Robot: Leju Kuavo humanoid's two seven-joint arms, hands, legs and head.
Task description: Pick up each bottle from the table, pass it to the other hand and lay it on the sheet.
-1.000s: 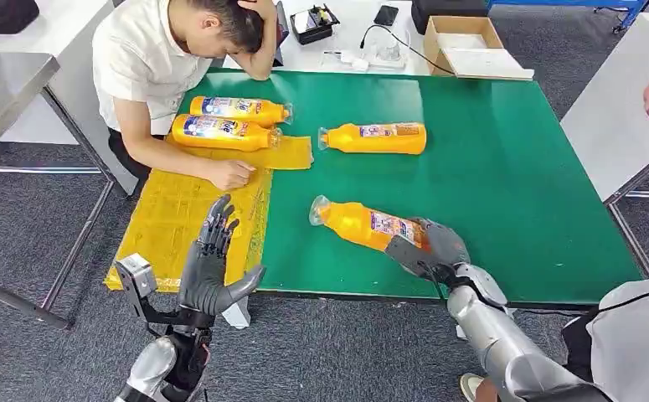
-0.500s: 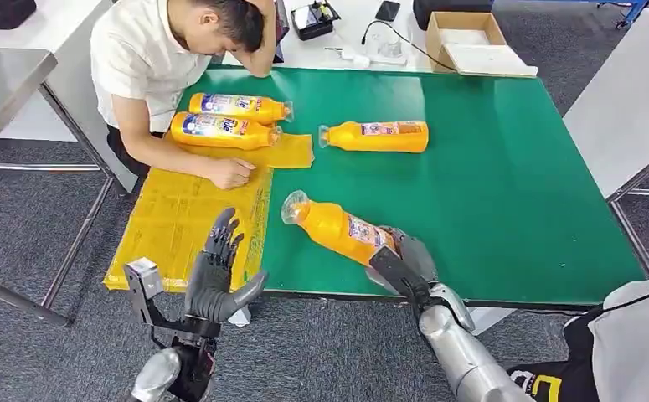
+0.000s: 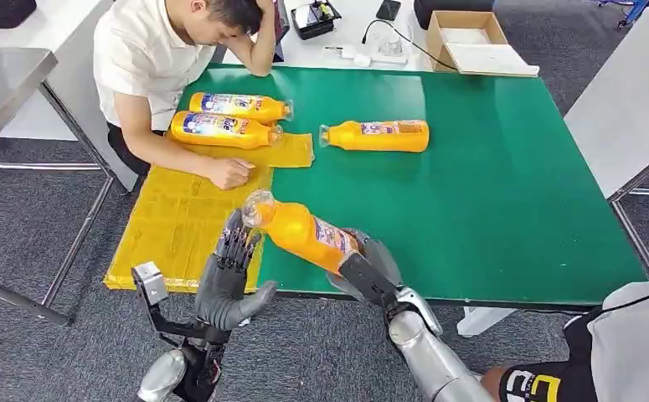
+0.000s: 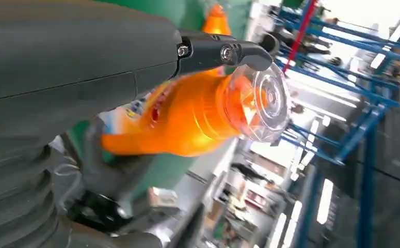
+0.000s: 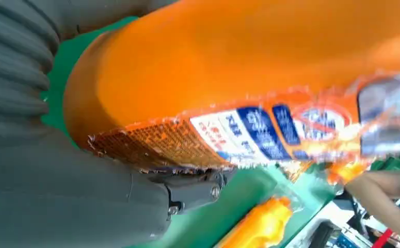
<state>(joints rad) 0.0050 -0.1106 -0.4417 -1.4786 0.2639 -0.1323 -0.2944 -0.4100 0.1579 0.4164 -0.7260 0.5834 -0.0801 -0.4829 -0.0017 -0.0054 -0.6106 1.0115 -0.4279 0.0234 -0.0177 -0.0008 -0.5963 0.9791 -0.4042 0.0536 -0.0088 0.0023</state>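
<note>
Carried leftward and lifted since the earlier pictures, the held bottle [image 3: 304, 234] is now hanging above the near edge of the green table [image 3: 505, 209], where a second ago it was lying on the table farther right.

Going left to right: the yellow sheet [image 3: 178, 226] is draping over the table's left near corner, with a person's hand [image 3: 229, 173] resting on it and two bottles [image 3: 224, 119] already lying at its far end. Just right of the sheet's near part, the left hand [image 3: 229, 280] is standing upright with fingers spread wide and holding nothing; its fingertips [image 3: 237, 243] are reaching up beside the clear cap [image 4: 262, 101], close enough that I cannot tell whether they are touching it.

From there the bottle's long axis is running down and to the right, cap toward the left hand, base buried in the right hand [image 3: 367, 272], whose fingers are wrapping the lower body.

Farther right and back, one more bottle [image 3: 377, 136] is lying on open table, well apart.

For the handover, the left hand is needing to close around the neck end; open room is lying to the left, over the sheet.
</note>
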